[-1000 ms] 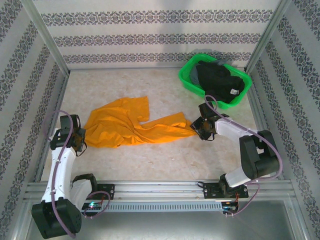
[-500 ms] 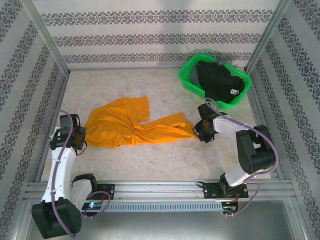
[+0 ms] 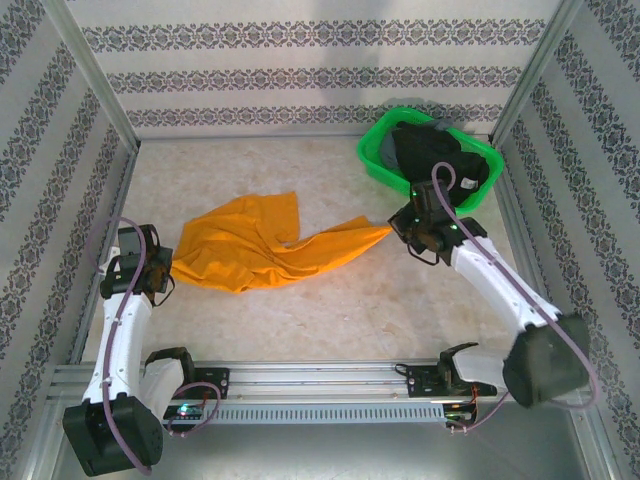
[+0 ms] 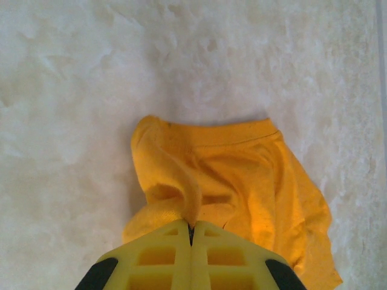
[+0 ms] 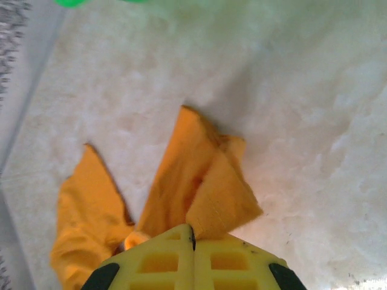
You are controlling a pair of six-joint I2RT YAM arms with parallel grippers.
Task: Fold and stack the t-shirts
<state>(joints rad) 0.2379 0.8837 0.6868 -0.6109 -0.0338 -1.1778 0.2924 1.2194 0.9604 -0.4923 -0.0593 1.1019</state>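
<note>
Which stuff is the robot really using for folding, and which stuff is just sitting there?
For the job: bright orange cloth t-shirt, pinched by left tool and right tool; black cloth t-shirts, heaped up.
Just there: green plastic basket holding the black ones; pale marbled table.

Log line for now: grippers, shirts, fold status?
left gripper: shut on orange t-shirt | right gripper: shut on orange t-shirt | black t-shirts: in green basket | fold: not started

orange t-shirt [image 3: 240, 255]; black t-shirts [image 3: 440, 160] in green basket [image 3: 372, 160]; beige marbled table [image 3: 300, 320]; grey floral-striped walls [image 3: 300, 75]
</note>
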